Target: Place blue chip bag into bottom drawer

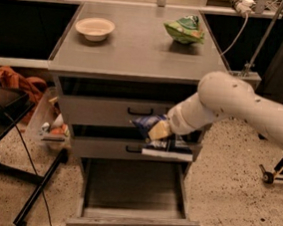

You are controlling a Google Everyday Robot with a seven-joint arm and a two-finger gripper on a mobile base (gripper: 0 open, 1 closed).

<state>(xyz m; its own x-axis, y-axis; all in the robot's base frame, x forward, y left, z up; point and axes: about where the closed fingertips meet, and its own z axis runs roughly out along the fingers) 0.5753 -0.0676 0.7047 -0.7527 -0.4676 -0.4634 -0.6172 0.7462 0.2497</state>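
Observation:
The blue chip bag (164, 143) is dark blue with white print and a white lower edge. It hangs in front of the middle drawer, held by my gripper (158, 130) at the end of the white arm that comes in from the right. The gripper is shut on the bag's upper part. The bottom drawer (131, 224) is pulled out wide below, and its grey inside shows nothing in it. The bag is above the drawer's back right part, well over its floor.
A grey cabinet top (132, 49) carries a cream bowl (94, 28) at the back left and a green and white snack bag (185, 29) at the back right. A black stand (1, 116) and clutter sit on the floor to the left. A wheeled base (276, 173) is at the right.

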